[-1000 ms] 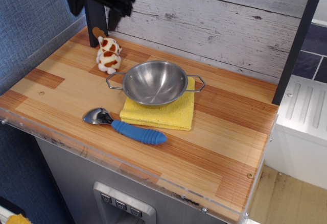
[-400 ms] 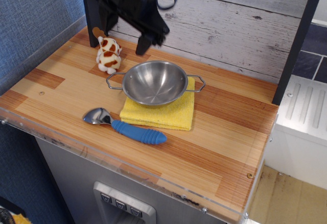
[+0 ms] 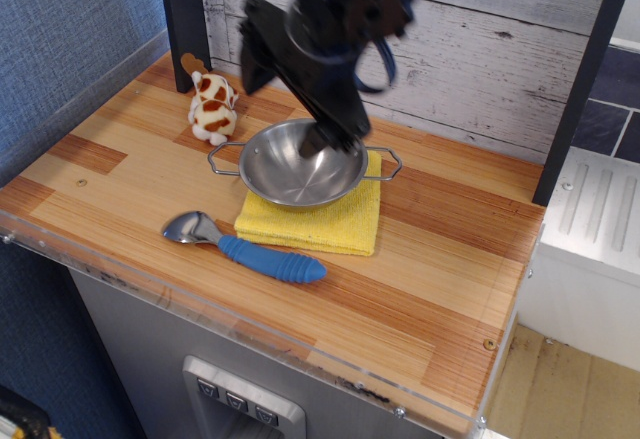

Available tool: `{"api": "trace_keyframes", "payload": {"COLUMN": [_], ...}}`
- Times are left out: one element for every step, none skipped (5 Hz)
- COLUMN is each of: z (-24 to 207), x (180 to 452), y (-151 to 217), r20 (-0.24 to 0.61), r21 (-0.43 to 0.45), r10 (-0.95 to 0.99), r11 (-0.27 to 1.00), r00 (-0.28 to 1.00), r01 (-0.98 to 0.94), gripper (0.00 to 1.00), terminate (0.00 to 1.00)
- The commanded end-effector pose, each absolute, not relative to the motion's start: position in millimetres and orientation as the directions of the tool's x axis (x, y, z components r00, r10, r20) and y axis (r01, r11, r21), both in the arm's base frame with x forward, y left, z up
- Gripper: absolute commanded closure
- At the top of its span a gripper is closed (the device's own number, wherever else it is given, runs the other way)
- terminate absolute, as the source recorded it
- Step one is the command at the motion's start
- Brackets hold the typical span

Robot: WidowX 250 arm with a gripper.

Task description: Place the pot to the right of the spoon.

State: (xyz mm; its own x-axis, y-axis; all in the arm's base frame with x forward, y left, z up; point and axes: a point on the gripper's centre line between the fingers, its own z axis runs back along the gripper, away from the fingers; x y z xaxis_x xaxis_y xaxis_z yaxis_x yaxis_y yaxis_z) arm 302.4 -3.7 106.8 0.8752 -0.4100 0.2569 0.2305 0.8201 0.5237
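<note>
The shiny steel pot [image 3: 283, 174] with two wire loop handles rests on a folded yellow cloth [image 3: 325, 227] in the middle of the wooden counter. The spoon [image 3: 262, 255], with a metal bowl and a blue ribbed handle, lies in front of the cloth, bowl end to the left. My black gripper [image 3: 292, 109] is blurred by motion. It hangs over the pot's back rim, with one finger [image 3: 330, 129] well above the pot's inside, just right of its centre. The jaws look spread and hold nothing.
A small white-and-brown plush dog [image 3: 212, 107] sits at the back left by a dark post [image 3: 185, 9]. A grey plank wall runs behind. Another dark post [image 3: 580, 89] and a white drainer [image 3: 600, 209] stand at the right. Bare counter [image 3: 450, 259] lies right of the spoon.
The gripper has swung from the top left corner rightward and down, and now sits well above the pot's back rim. Pot, cloth, spoon and dog have not moved.
</note>
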Motion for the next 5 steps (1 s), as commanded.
{"api": "trace_keyframes", "payload": {"z": [94.1, 79.8, 66.6, 52.3, 42.9], "x": [311.4, 319.4, 322.4, 318.6, 315.4], "y": [-17.9, -21.9, -21.6, -28.6, -32.6], "r20": [0.201, 0.173, 0.156, 0.131, 0.115], "r21": [0.629, 0.649, 0.642, 0.632, 0.623], "r10": [-0.545, -0.568, -0.570, -0.591, -0.599], "r11": [0.709, 0.680, 0.679, 0.668, 0.665], "r00": [0.814, 0.804, 0.806, 0.796, 0.793], "r01": [0.320, 0.341, 0.356, 0.392, 0.412], "gripper": [0.00, 0.00, 0.00, 0.00, 0.00], "terminate": [0.00, 0.00, 0.00, 0.00, 0.00]}}
